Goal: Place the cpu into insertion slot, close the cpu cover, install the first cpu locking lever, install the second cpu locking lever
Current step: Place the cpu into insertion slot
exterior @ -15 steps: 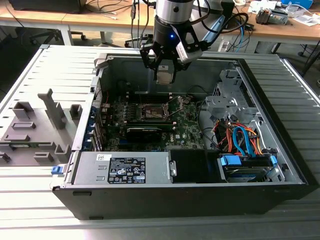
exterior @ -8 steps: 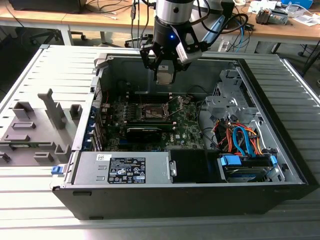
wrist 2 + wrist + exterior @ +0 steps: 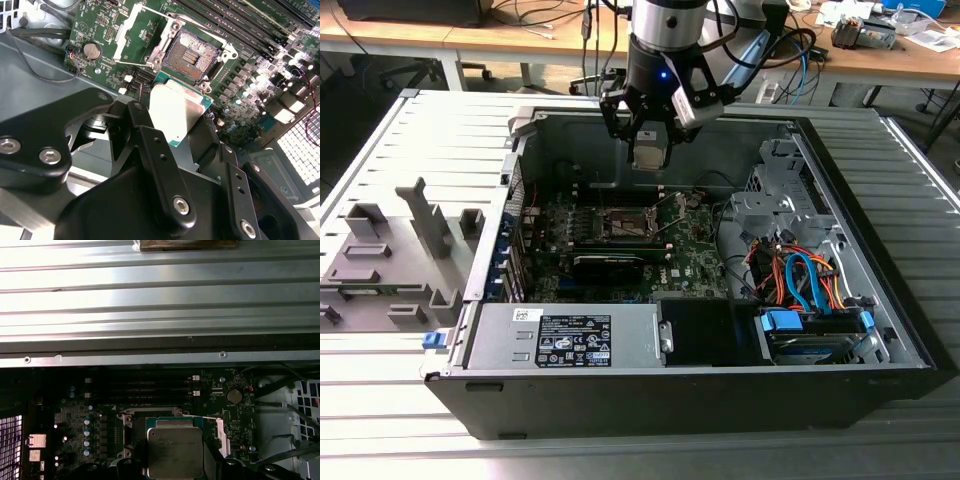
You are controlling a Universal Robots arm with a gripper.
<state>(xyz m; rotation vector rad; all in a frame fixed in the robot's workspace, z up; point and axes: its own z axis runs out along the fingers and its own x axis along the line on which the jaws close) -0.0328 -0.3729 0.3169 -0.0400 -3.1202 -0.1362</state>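
Cpu [image 3: 176, 107] clamped in the end effector [image 3: 650, 155]; open slot [image 3: 192, 54] lies below it, cover [image 3: 131, 36] flipped up.

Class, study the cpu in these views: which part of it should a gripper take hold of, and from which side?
Likely by two opposite thin edges, coming from above the metal face. The cpu is a flat square plate, so only its edges offer parallel surfaces. The gripper holds it that way here, with fingers at its sides.
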